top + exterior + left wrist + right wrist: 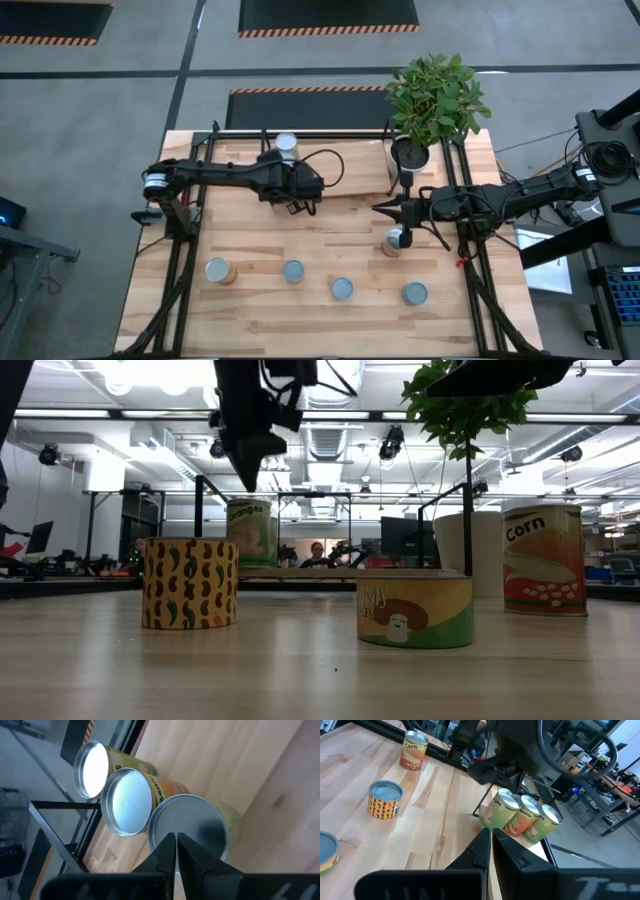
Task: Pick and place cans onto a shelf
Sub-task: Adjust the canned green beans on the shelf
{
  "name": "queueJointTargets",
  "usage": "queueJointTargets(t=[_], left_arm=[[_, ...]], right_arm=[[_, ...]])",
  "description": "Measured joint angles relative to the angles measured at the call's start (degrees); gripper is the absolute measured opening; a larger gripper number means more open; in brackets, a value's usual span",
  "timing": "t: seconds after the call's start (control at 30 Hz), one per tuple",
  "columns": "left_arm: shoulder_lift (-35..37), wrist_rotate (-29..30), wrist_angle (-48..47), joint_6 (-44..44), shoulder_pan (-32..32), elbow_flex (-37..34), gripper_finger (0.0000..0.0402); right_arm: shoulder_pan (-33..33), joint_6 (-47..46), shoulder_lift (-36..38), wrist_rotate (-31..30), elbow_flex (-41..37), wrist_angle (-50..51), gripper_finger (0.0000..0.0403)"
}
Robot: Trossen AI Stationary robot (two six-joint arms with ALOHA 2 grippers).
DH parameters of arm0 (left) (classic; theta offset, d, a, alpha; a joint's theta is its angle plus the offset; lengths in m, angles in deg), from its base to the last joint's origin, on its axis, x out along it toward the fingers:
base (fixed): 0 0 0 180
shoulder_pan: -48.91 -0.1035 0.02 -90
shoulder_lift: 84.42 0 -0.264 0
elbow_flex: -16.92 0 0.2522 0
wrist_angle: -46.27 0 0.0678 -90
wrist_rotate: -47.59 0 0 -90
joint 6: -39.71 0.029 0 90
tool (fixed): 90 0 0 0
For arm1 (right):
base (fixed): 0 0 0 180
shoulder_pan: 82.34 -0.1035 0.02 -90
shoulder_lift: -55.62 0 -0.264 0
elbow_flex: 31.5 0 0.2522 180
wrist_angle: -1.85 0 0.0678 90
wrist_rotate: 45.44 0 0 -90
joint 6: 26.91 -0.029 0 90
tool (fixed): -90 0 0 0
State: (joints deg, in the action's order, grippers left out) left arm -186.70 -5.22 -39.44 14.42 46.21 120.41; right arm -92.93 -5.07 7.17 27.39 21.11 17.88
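Three cans stand in a row (521, 817) on their bases on the shelf (340, 135) at the table's far edge. In the left wrist view they show from above (126, 800). In the high view only one (286, 145) shows past my left arm. My left gripper (176, 845) is shut and empty, just above the nearest can (192, 822) of the row; it also shows in the low view (248, 480) above the oranges can (250, 532). My right gripper (382, 208) is shut and empty, above the table, beside a loose can (395, 241).
Several loose cans stand on the table toward its near edge (218, 270) (293, 271) (342, 289) (415, 293). A white plant pot (408, 152) with a leafy plant stands at the far right. Black frame bars (185, 260) run along both sides.
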Motion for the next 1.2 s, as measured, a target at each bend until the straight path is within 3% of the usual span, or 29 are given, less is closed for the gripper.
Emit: queueJointTargets(t=[0.2,0.27,0.43,0.53,0.67,0.9,1.2], left_arm=[[5.9,0.4,7.5,8.1,6.0,-0.2,0.0000],[9.0,-1.8,15.8,14.8,8.8,-1.6,0.0000],[17.7,-13.6,39.4,30.8,14.4,-10.1,0.0000],[23.5,-14.2,50.4,35.6,15.9,-17.6,0.0000],[30.7,-12.0,66.2,39.2,16.0,-28.5,0.0000],[40.7,1.1,85.6,43.9,15.9,-42.0,0.0000],[49.7,3.3,91.0,43.3,15.8,-50.7,0.0000]], right_arm=[[0.0,-0.4,0.0,0.0,0.0,0.0,0.0009],[0.0,-1.0,-0.1,-0.4,0.0,0.0,0.0009],[0.1,-2.8,-1.0,-3.9,0.0,-0.1,0.0009],[0.8,-4.2,-2.3,-4.2,0.1,-0.2,0.0009],[2.0,-6.9,-5.7,-5.4,2.2,0.4,0.0009],[3.9,-7.8,-15.4,-5.3,8.3,0.8,0.0009],[9.8,-5.8,-29.9,-4.9,24.5,12.0,0.0009]])
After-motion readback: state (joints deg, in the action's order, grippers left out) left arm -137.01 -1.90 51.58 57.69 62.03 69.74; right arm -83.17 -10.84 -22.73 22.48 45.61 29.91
